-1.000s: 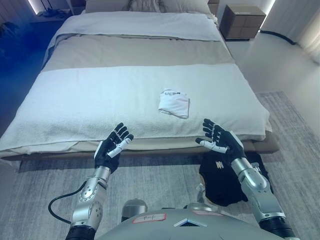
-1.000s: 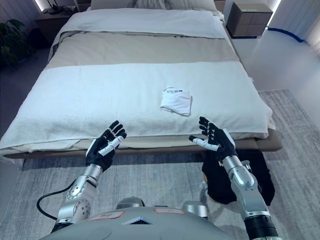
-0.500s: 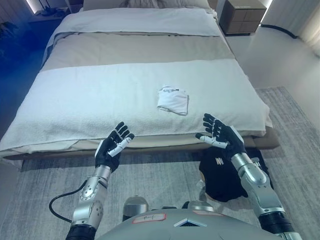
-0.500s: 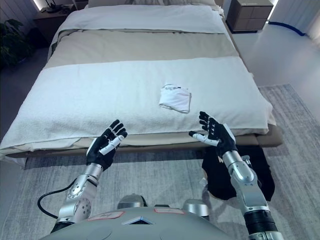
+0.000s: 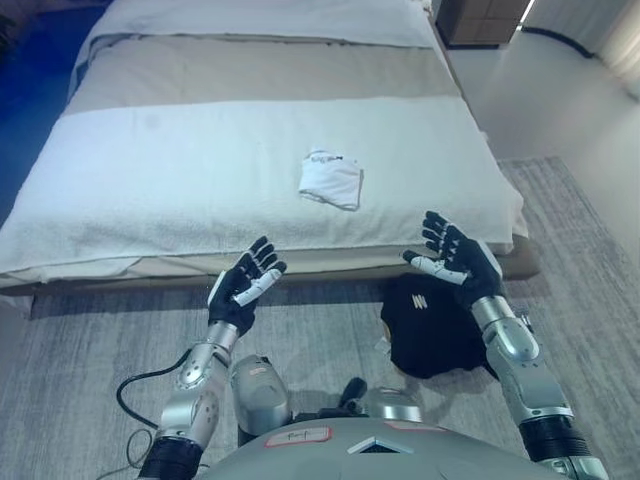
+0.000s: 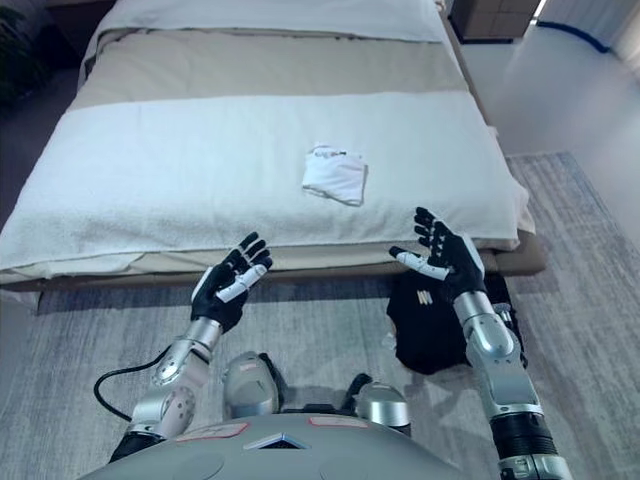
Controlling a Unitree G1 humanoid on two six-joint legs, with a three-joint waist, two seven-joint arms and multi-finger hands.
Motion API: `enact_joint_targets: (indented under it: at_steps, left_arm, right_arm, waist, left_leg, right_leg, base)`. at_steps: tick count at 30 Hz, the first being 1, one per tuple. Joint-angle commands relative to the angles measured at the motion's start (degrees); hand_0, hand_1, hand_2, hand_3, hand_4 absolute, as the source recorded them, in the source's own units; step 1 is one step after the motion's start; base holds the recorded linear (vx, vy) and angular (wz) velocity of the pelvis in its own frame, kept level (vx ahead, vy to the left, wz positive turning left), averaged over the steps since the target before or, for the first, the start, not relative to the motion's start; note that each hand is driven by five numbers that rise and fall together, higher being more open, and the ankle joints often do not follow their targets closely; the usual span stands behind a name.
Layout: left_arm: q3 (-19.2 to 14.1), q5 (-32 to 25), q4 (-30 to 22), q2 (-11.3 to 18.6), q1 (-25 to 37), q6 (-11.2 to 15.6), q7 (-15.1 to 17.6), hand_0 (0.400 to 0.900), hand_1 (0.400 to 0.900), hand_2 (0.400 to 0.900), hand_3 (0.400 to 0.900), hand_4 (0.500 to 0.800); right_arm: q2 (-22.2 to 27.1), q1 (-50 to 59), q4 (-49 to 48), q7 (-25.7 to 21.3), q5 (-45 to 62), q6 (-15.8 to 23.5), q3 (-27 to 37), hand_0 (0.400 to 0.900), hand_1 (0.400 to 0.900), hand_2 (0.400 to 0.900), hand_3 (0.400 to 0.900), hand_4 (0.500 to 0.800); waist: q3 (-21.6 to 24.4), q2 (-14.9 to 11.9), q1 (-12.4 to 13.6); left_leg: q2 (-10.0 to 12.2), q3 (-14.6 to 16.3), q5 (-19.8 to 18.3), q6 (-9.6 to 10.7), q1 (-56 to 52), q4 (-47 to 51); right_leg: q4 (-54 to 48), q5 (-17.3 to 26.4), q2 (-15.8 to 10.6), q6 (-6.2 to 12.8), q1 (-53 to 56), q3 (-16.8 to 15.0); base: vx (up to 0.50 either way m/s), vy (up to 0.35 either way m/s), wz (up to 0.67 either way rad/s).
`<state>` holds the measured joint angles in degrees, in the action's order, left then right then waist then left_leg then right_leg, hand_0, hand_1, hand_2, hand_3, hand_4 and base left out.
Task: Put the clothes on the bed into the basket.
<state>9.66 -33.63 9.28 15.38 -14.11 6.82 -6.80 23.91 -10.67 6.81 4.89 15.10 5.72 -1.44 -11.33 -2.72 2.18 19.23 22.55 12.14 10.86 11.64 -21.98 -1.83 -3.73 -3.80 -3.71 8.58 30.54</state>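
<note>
White cloth (image 5: pixel 331 180), folded small, lying on the white blanket of the bed (image 5: pixel 150 190), a little right of the bed's middle and some way in from its near edge. Only one garment to be counted on the bed.

Black fabric heap (image 5: pixel 430 325) on the rug (image 5: pixel 90 350), just off the bed's near right corner, below the right arm. Whether a dark basket with clothes in it or a loose garment: cannot tell. No plain basket rim or handle to be made out anywhere.

Two robot hands in view. Left robot hand (image 5: pixel 243 291) raised over the rug just short of the bed's near edge, fingers spread wide, holding nothing. Right robot hand (image 5: pixel 455 263) raised at about the same height near the bed's near right corner, above the black heap, fingers likewise spread, empty. Neither touching the bed or the cloth; both well short of it.

Step in hand, by judgement: the approach to the bed, ahead of any grasp. Nothing picked up yet.

Next move, as a guess: closing in on the bed, then reaching forward over its near edge with the right robot hand, the nearer of the two to the cloth, and curling fingers round the fold. Then carrying it back off the bed toward the black heap, if that proves to be the basket.
</note>
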Motion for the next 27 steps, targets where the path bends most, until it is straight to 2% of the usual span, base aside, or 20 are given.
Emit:
enact_joint_targets:
  at_steps: [1, 4, 6, 7, 9, 10, 11, 12, 13, 16, 18, 19, 20, 21, 22, 23, 24, 25, 26, 27]
  left_arm:
    - [-0.8, -1.7, -6.0, 1.1, 5.5, 6.4, 0.7, 0.9, 0.9, 0.9, 0.9, 0.8]
    - [-0.8, -1.4, -5.5, 1.4, 6.3, 7.3, 1.5, 0.9, 0.9, 0.9, 0.9, 0.8]
    - [-1.5, -1.6, -5.9, 2.0, 6.3, 7.4, 1.6, 0.9, 0.9, 0.9, 0.9, 0.8]
    - [-1.4, -1.8, -6.1, 2.4, 6.6, 7.6, 1.9, 0.9, 0.9, 0.9, 0.9, 0.8]
    - [-1.4, -1.8, -6.1, 2.4, 6.6, 7.7, 1.9, 0.9, 0.9, 0.9, 0.9, 0.8]
    - [-1.0, -1.4, -6.4, 4.2, 8.2, 7.8, 2.7, 0.9, 0.9, 0.9, 0.9, 0.8]
    - [-0.2, -1.3, -6.6, 5.6, 9.7, 7.6, 2.9, 0.9, 0.9, 0.9, 0.9, 0.8]
    - [0.1, -1.2, -6.8, 6.0, 10.1, 7.5, 3.0, 0.9, 0.9, 0.9, 0.9, 0.8]
    - [0.6, -1.2, -7.4, 6.4, 10.3, 7.4, 3.2, 0.9, 0.9, 0.9, 0.9, 0.8]
    - [0.4, -1.0, -7.1, 7.9, 12.7, 7.8, 4.4, 0.9, 0.9, 0.9, 0.9, 0.8]
    - [0.3, -0.8, -6.8, 8.8, 13.6, 8.0, 5.2, 0.9, 0.9, 0.9, 0.9, 0.8]
    - [0.0, -0.7, -6.7, 9.0, 13.9, 8.1, 5.6, 0.9, 0.9, 0.9, 0.9, 0.8]
    - [-0.1, -0.6, -6.5, 8.9, 14.2, 7.9, 5.9, 0.9, 0.9, 0.9, 0.9, 0.8]
    - [-0.1, -0.6, -6.5, 8.8, 14.2, 7.9, 6.0, 0.9, 0.9, 0.9, 0.9, 0.8]
    - [-0.2, -1.1, -6.4, 8.5, 14.4, 7.5, 5.8, 0.9, 0.9, 0.9, 0.9, 0.8]
    - [-0.2, -1.3, -6.5, 8.3, 14.3, 7.5, 5.6, 0.9, 0.9, 0.9, 0.9, 0.8]
    - [-0.1, -1.3, -6.5, 8.1, 14.2, 7.5, 5.4, 0.9, 0.9, 0.9, 0.9, 0.8]
    - [-0.1, -1.3, -6.5, 8.0, 14.2, 7.5, 5.4, 0.9, 0.9, 0.9, 0.9, 0.8]
    - [0.0, -1.2, -6.3, 7.6, 14.2, 7.8, 5.5, 0.9, 0.9, 0.9, 0.9, 0.8]
    - [0.3, -1.0, -5.9, 7.5, 14.7, 7.9, 5.6, 0.9, 0.9, 0.9, 0.9, 0.8]
  right_arm:
    - [3.2, 7.8, -2.0, -1.8, 1.5, 7.6, 1.9, 0.9, 0.9, 0.9, 0.9, 0.8]
    - [3.7, 9.2, -1.1, -2.5, 1.7, 8.3, 0.9, 0.9, 0.9, 0.9, 0.9, 0.8]
    - [3.3, 10.0, -1.3, -2.3, 1.8, 8.1, 0.3, 0.9, 0.9, 0.9, 0.9, 0.8]
    - [3.0, 10.2, -1.6, -2.2, 1.9, 8.3, 0.0, 0.9, 0.9, 0.9, 0.9, 0.8]
    - [3.0, 10.2, -1.6, -2.2, 1.9, 8.3, 0.0, 0.9, 0.9, 0.9, 0.9, 0.8]
    - [1.2, 10.1, -0.7, -2.5, 2.2, 7.8, -0.4, 0.9, 0.9, 0.9, 0.9, 0.8]
    - [0.1, 9.7, -0.5, -2.6, 2.5, 7.7, -1.0, 0.9, 0.9, 0.9, 0.9, 0.8]
    - [-0.2, 9.8, -0.4, -2.7, 2.5, 7.5, -1.1, 0.9, 0.9, 0.9, 0.9, 0.8]
    - [-0.5, 10.2, -0.4, -2.9, 2.4, 7.6, -1.4, 0.9, 0.9, 0.9, 0.9, 0.8]
    - [-1.6, 11.6, 0.2, -3.8, 2.2, 7.6, -2.4, 0.9, 0.9, 0.9, 0.9, 0.8]
    - [-2.5, 13.3, 0.5, -4.2, 2.0, 7.3, -3.7, 0.9, 0.9, 0.9, 0.9, 0.8]
    - [-2.7, 13.9, 0.9, -4.1, 1.7, 7.1, -4.4, 0.9, 0.9, 0.9, 0.9, 0.8]
    - [-3.0, 14.0, 1.3, -4.0, 1.6, 6.9, -4.8, 0.9, 0.9, 0.9, 0.9, 0.8]
    - [-3.0, 14.0, 1.3, -4.0, 1.6, 6.9, -4.9, 0.9, 0.9, 0.9, 0.9, 0.8]
    - [-2.9, 13.5, 0.3, -3.6, 1.5, 6.6, -4.8, 0.9, 0.9, 0.9, 0.9, 0.8]
    - [-2.8, 13.1, -0.1, -3.4, 1.5, 6.5, -4.6, 0.9, 0.9, 0.9, 0.9, 0.8]
    - [-2.7, 12.8, -0.1, -3.4, 1.6, 6.6, -4.2, 0.9, 0.9, 0.9, 0.9, 0.8]
    - [-2.6, 12.7, -0.1, -3.3, 1.6, 6.7, -4.2, 0.9, 0.9, 0.9, 0.9, 0.8]
    - [-2.1, 12.9, 0.4, -3.9, 1.4, 6.8, -3.5, 0.9, 0.9, 0.9, 0.9, 0.8]
    - [-2.0, 13.4, 0.8, -4.2, 1.3, 6.8, -3.4, 0.9, 0.9, 0.9, 0.9, 0.8]
  waist:
    - [-0.6, 0.4, 1.7]
    - [-0.4, 0.7, 2.4]
    - [0.3, 0.5, 3.6]
    - [0.7, 0.4, 4.2]
    - [0.7, 0.4, 4.2]
    - [1.3, -1.7, 5.6]
    - [2.0, -3.1, 6.1]
    - [2.3, -3.7, 6.1]
    - [2.7, -4.6, 6.3]
    - [2.5, -5.9, 5.8]
    - [1.7, -5.7, 5.0]
    - [1.0, -5.3, 4.6]
    - [1.1, -5.0, 4.3]
    - [0.8, -5.2, 4.2]
    - [1.2, -4.3, 3.6]
    - [0.9, -3.9, 3.4]
    - [0.6, -3.3, 3.3]
    - [0.5, -3.1, 3.3]
    - [-0.1, -2.5, 3.5]
    - [-0.5, -2.0, 3.6]
  left_leg:
    - [1.7, -2.3, 1.4, -0.5, 4.2, 11.3]
    - [1.9, -1.5, 4.6, 0.2, 4.7, 20.5]
    - [1.3, -2.8, 3.6, -0.3, 4.0, 20.1]
    - [0.7, -3.9, 4.5, -0.1, 4.4, 19.0]
    - [0.8, -3.9, 4.4, 0.0, 4.5, 18.9]
    - [-0.4, -2.6, 2.2, -1.4, 8.5, 12.7]
    - [-2.5, -2.4, -0.3, -3.5, 9.5, 10.2]
    - [-3.7, -2.5, -1.2, -4.4, 9.3, 10.0]
    - [-5.8, -1.9, -2.9, -6.0, 9.1, 10.1]
    - [-12.5, -1.1, -9.0, -10.7, 5.9, 11.2]
    - [-15.6, 0.5, -13.2, -14.1, 2.7, 11.4]
    - [-16.8, 0.4, -14.3, -15.1, 0.8, 12.0]
    - [-17.4, 1.1, -15.1, -15.5, -1.6, 13.6]
    - [-17.8, 1.0, -15.0, -15.6, -2.1, 14.2]
    - [-19.0, 0.6, -15.5, -15.9, -6.4, 18.0]
    - [-19.3, 0.3, -15.1, -15.8, -8.1, 19.3]
    - [-19.2, 0.2, -14.9, -15.5, -9.5, 20.4]
    - [-18.9, 0.1, -14.7, -15.3, -9.6, 20.7]
    - [-18.4, -0.6, -14.7, -14.6, -10.5, 21.2]
    - [-17.6, -0.7, -14.5, -14.2, -10.7, 21.2]
  right_leg:
    - [-2.6, -3.4, 5.2, 2.64, 8.1, 0.3]
    - [-2.5, -4.1, 5.6, 4.0, 8.7, -0.4]
    - [-2.5, -4.5, 5.1, 4.9, 9.5, -1.9]
    - [-2.8, -4.9, 4.9, 4.83, 10.7, -2.6]
    - [-2.9, -4.9, 4.9, 4.81, 10.7, -2.6]
    - [-1.2, -7.5, 2.6, 5.29, 13.2, -1.6]
    - [2.9, -7.5, 0.0, 5.83, 13.6, 0.0]
    - [5.0, -7.7, -1.1, 5.94, 12.8, 0.6]
    - [9.3, -6.4, -3.5, 6.93, 11.2, 1.5]
    - [26.2, 4.5, -11.2, 11.44, 4.9, 2.2]
    - [37.4, 11.6, -16.6, 14.04, 0.5, 4.1]
    - [40.6, 11.9, -18.6, 14.85, -2.0, 3.9]
    - [41.8, 11.8, -20.7, 15.29, -2.8, 5.2]
    - [42.0, 11.7, -21.1, 15.41, -2.6, 5.3]
    - [39.7, 8.3, -21.5, 14.49, -4.1, 7.4]
    - [38.3, 7.7, -21.2, 14.37, -4.3, 8.0]
    - [36.0, 5.5, -20.9, 13.73, -5.6, 9.1]
    - [35.6, 5.3, -20.5, 13.35, -5.3, 9.3]
    - [29.2, 3.5, -20.0, 12.88, -7.3, 10.3]
    - [25.4, 4.0, -19.2, 12.7, -8.3, 10.0]
  base:
    - [0.17, 0.174, -0.1]
    - [0.21, 0.191, -0.19]
    - [0.28, 0.209, -0.5]
    - [0.23, 0.164, -0.36]
    - [0.26, 0.158, -0.14]
    - [0.7, 0.446, 0.0]
    - [0.81, 0.55, 0.06]
    - [0.56, 0.467, 0.31]
    - [0.39, 0.416, 0.28]
    - [0.38, 0.493, 0.33]
    - [0.35, 0.493, 0.21]
    - [0.33, 0.405, 0.13]
    - [0.2, 0.231, 0.11]
    - [0.37, 0.274, 0.07]
    - [0.32, 0.181, 0.04]
    - [0.39, 0.207, 0.02]
    - [0.14, 0.03, 0.0]
    - [0.17, -0.009, 0.05]
    - [0.14, -0.068, 0.07]
    - [0.2, -0.085, 0.13]
